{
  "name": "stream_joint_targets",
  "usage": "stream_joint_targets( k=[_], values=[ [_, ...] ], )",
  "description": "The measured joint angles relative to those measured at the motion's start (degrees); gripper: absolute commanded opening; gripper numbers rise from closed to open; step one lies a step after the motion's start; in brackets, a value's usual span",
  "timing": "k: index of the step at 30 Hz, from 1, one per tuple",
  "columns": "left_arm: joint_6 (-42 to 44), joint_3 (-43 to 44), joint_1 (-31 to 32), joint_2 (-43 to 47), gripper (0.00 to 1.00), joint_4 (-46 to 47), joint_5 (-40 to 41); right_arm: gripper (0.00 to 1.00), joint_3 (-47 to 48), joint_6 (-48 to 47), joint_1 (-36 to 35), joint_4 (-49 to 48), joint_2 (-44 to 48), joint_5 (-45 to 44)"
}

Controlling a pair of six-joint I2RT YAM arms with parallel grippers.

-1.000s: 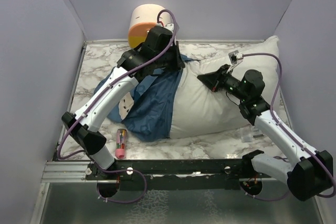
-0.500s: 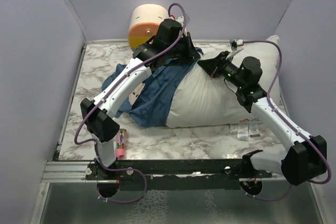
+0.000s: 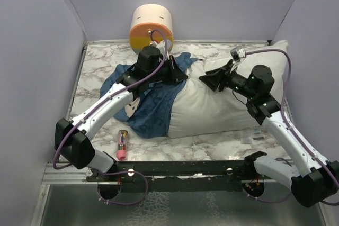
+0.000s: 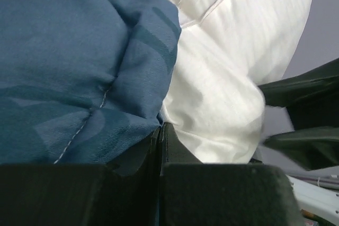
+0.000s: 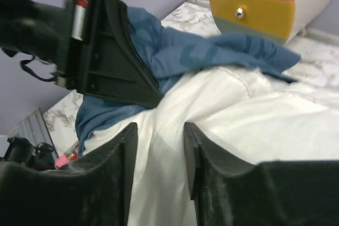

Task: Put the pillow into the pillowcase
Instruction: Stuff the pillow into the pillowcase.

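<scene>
Lying across the marble bench (image 3: pixel 212 142), the pillow (image 3: pixel 217 104) has its end toward the left arm covered by the pillowcase (image 3: pixel 151 101) (only partly). The left gripper (image 4: pixel 160 130) is pressed together, pinching the pillowcase's edge; the right gripper (image 5: pixel 159 130) stands slightly spread over the pillow.

We see our right gripper (image 5: pixel 159 130), jaws a little apart, poised just over the white pillow (image 5: pixel 254 125), the left gripper (image 5: pixel 153 96) pinching the blue pillowcase (image 5: pixel 212 54) bunched beyond it, and a cream-and-orange cylinder (image 5: pixel 254 3) on the marbled desk (image 5: pixel 323 56).
</scene>
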State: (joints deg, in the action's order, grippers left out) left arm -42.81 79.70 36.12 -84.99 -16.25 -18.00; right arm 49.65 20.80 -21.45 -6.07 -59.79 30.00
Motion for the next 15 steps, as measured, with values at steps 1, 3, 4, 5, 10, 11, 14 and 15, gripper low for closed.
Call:
stream_joint_targets(
  k=[1,3,4,5,10,11,14,15],
  values=[
    [-0.26,-2.38,0.0,1.22,0.0,1.29,-0.46,0.59,1.49,-1.49,-0.02,2.49,1.29,0.72],
    [-0.74,-6.71,0.04,3.67,0.0,4.09,-0.98,0.74,5.16,-4.24,-0.24,6.43,2.73,1.22],
    [-0.96,-8.2,0.11,4.59,0.0,5.22,-1.03,0.79,7.69,-5.7,-0.26,8.35,3.08,1.22],
    [-1.27,-9.84,0.2,5.66,0.0,6.51,-1.07,0.82,10.34,-7.04,-0.31,10.08,3.13,1.18],
    [-1.79,-13.9,0.74,9.09,0.0,9.46,-1.11,0.85,25.79,-13.81,-0.42,20.74,-2.58,-0.57],
    [-1.84,-14.21,0.79,9.46,0.0,9.64,-1.11,0.85,28.11,-14.69,-0.46,22.53,-4.24,-1.03],
    [-1.86,-14.73,0.83,10.34,0.0,9.79,-1.11,0.85,32.11,-16.61,-0.46,28.83,-10.19,-2.73],
    [-1.86,-14.82,0.85,10.51,0.0,9.79,-1.11,0.85,32.24,-16.94,-0.52,31.43,-12.37,-3.58]
  ],
)
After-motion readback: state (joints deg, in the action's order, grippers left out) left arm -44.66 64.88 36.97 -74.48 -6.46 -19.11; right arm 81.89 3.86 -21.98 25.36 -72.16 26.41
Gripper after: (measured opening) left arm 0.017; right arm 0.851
